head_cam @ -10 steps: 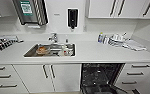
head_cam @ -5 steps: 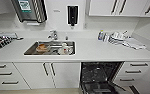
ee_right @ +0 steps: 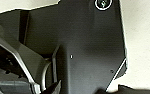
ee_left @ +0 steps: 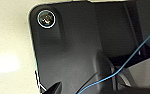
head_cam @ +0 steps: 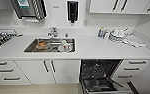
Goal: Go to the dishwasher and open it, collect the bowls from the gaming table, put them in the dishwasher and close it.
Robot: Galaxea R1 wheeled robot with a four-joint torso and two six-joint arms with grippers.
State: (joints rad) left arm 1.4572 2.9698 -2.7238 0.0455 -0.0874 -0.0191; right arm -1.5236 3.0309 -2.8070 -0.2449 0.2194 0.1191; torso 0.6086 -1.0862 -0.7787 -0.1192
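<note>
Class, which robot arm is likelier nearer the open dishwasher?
Right, probably: the dishwasher lies right of centre in the head view; the left arm's side faces cabinet doors.

Dishwasher (head_cam: 101, 75) door cut off at 6 o'clock edge; dark interior contents unreadable. Sink (head_cam: 31, 47) items blurred, possibly dishes. Countertop clutter (head_cam: 121, 36) at 2 o'clock indistinct.

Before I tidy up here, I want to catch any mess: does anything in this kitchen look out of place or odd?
Nothing spilled or broken. The dishwasher stands open under the counter, door down, its dark inside showing. Dishes sit in the sink, and more things are piled at the counter's right end.
</note>
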